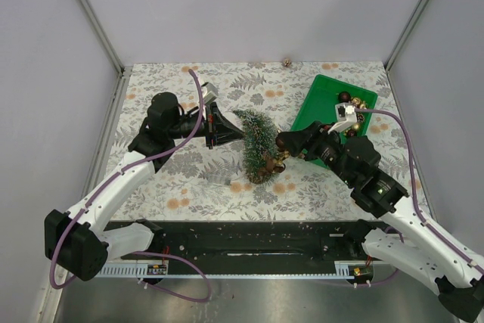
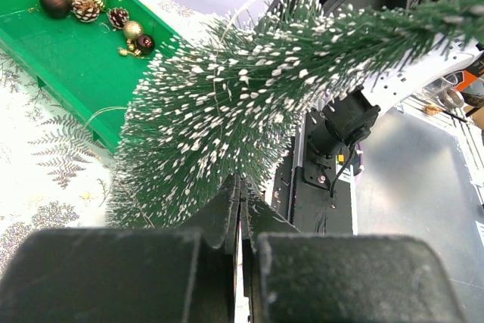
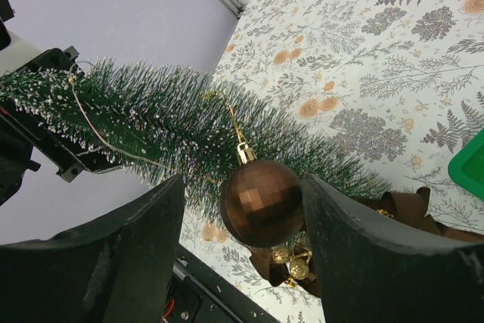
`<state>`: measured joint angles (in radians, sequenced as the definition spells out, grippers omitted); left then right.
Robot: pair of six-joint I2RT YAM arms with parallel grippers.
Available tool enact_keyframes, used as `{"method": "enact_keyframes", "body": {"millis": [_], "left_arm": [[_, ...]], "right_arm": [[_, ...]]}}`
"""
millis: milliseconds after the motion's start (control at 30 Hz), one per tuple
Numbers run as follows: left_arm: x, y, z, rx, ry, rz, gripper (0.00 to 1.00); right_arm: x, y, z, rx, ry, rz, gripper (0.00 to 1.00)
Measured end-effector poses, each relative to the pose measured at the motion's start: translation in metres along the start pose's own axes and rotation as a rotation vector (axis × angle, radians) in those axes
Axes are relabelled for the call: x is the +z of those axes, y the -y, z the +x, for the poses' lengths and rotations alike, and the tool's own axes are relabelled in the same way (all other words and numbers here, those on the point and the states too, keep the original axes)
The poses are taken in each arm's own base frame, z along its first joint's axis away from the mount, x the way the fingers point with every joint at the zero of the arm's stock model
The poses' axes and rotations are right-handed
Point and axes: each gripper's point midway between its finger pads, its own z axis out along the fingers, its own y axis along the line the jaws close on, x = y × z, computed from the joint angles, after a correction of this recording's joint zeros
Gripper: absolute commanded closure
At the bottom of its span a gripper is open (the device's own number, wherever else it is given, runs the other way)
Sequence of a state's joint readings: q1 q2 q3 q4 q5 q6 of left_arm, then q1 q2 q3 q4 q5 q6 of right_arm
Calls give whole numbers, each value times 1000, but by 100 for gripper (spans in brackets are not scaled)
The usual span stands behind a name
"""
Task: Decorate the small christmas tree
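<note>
The small christmas tree (image 1: 257,141) (image 2: 227,96) (image 3: 151,119) leans over the flowered table, its tip towards the left. My left gripper (image 1: 228,129) (image 2: 240,183) is shut at the tree's side, away from that tip. A brown faceted ball (image 3: 263,202) hangs from a branch by a gold loop. My right gripper (image 1: 283,147) (image 3: 242,183) stands open around the ball, with a clear gap on the left side. A brown bow with gold bells (image 3: 291,262) (image 1: 274,164) sits low on the tree, just behind the ball.
A green tray (image 1: 321,100) (image 2: 68,58) at the back right holds several ornaments (image 1: 352,104) (image 2: 91,9): dark balls, pinecones and gold pieces. One small ornament (image 1: 286,60) lies at the table's far edge. Grey walls close in three sides.
</note>
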<state>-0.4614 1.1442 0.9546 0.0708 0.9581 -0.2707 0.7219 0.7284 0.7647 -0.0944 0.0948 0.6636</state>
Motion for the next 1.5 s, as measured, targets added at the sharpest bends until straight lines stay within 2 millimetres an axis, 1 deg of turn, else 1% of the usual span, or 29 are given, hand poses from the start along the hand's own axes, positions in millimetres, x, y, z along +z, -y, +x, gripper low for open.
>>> {"method": "enact_keyframes", "body": {"millis": [167,233,300,400,467,600,700,733,800,833,867,933,1033,1067,1133,1167,1267,1400,1467,1500], "left_arm": [[-2,1,-2,7,6,-1,100],[-2,2,-3,9,8,-1,100],[-2,2,-3,11,9,-1,100],[-2,2,-3,11,10,-2,100],[-2,1,-2,10,9,-3,100],[-3,2,0,6,8,-3,100],[-4,3,-2,10,13,-4,100],[-5,4,-2,12,15,-5,100],[-6,5,-3,13,17,-4,100],[-6,5,-3,14,18,-4,100],[-7,6,-3,16,20,-4,100],[-8,7,-2,16,22,-5,100],[-9,8,0,13,21,-6,100],[-10,7,1,13,21,-7,100],[-10,7,2,10,21,-9,100],[-10,7,2,8,21,-10,100],[-11,6,2,6,22,-12,100],[-11,5,2,6,23,-16,100],[-12,5,2,6,23,-16,100],[-12,5,2,6,23,-16,100]], "right_arm": [[-5,0,-3,-5,12,3,25],[-7,4,-5,-17,21,20,21],[-12,10,-9,-34,35,56,20],[-18,18,-21,-61,71,115,18],[-20,18,-33,-78,98,144,18],[-16,18,-50,-99,132,203,15],[-8,31,-56,-125,143,293,11],[-5,39,-58,-140,146,344,9],[3,57,-63,-171,152,447,10],[6,66,-67,-181,156,491,11],[10,81,-71,-183,151,548,12],[13,122,-85,-169,157,682,12],[7,186,-104,-115,162,866,10],[7,202,-108,-98,155,909,8],[11,233,-114,-68,128,988,1],[15,246,-115,-55,109,1015,1],[27,286,-113,-33,61,1105,1],[31,343,-88,16,-48,1237,0],[31,369,-74,30,-107,1301,5],[31,378,-70,32,-127,1324,7]]}}
